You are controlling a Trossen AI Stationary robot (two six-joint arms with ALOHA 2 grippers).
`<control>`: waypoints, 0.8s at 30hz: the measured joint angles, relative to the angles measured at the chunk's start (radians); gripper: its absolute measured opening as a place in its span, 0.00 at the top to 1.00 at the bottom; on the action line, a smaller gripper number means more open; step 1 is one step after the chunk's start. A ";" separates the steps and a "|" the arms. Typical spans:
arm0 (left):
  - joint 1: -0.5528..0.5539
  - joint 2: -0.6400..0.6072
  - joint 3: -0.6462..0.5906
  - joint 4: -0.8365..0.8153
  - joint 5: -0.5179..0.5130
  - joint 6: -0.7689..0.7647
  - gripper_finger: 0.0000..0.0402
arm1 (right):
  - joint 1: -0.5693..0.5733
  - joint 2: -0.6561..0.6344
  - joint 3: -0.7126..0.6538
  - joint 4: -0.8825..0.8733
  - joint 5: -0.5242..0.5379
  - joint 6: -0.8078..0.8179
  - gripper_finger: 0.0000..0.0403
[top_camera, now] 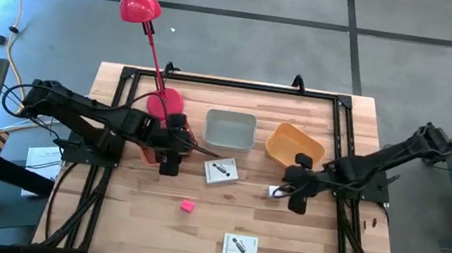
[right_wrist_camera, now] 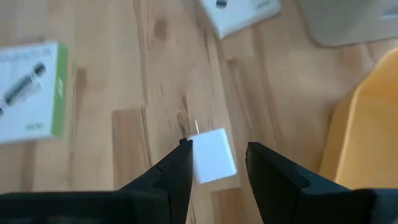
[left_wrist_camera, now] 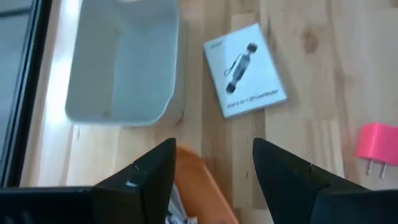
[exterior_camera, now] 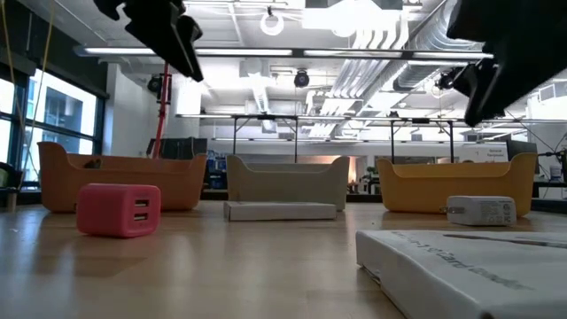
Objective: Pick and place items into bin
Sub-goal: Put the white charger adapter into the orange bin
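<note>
The left pincer, its fingers spread and empty, hangs above an orange bin left of centre on the counter. The right pincer, parted, frames a white plug block without gripping it. A pink block lies lower centre; two packets lie flat.

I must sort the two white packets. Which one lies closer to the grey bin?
The packet just in front of the grey bin, between both grippers. The other packet lies far off, near the table's front edge.
</note>
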 joint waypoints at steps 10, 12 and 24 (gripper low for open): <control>0.001 0.000 0.000 0.056 0.067 0.077 0.52 | 0.000 0.168 0.000 0.047 -0.085 -0.117 0.61; 0.001 0.000 0.000 0.056 0.066 0.077 0.52 | 0.000 0.203 0.001 0.076 -0.091 -0.134 0.58; 0.001 0.000 0.000 0.065 0.066 0.068 0.52 | -0.011 0.325 0.002 0.104 -0.090 -0.114 0.41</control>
